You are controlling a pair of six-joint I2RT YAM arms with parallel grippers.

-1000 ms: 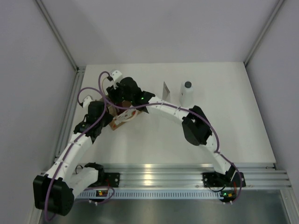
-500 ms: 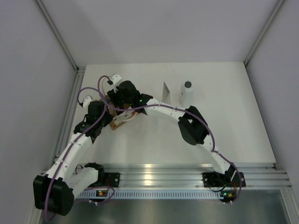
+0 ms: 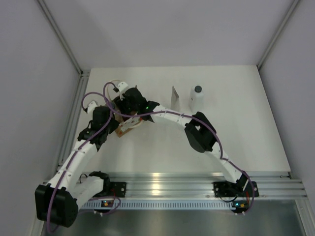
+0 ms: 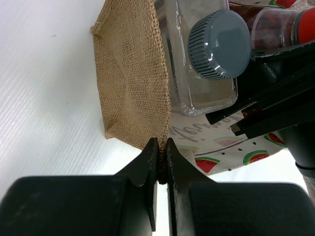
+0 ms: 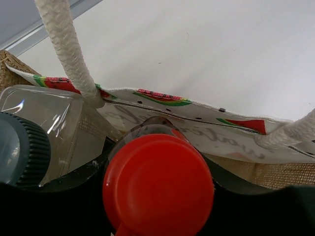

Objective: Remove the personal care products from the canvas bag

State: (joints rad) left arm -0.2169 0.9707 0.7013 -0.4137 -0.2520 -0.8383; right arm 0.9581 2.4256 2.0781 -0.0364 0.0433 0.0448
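Observation:
The canvas bag (image 3: 131, 125) stands at the left of the table; in the left wrist view its burlap wall (image 4: 129, 78) and watermelon-print lining show. My left gripper (image 4: 161, 147) is shut on the bag's rim; it also shows in the top view (image 3: 117, 127). My right gripper (image 5: 157, 164) reaches into the bag from above (image 3: 129, 104) and is shut around the red bottle (image 5: 157, 184), whose cap fills the space between the fingers. The pale bottle with grey cap (image 4: 219, 44) stands beside it inside the bag. The white tube (image 3: 174, 96) and the white bottle with dark cap (image 3: 197, 98) stand on the table.
A white rope handle (image 5: 66, 44) loops up beside the right gripper, and a second one (image 5: 290, 132) is at its right. The table's left edge and a side wall (image 3: 74, 118) lie close to the bag.
My right gripper has moved left and further into the bag, over the red bottle. The left gripper and the bag have stayed put.

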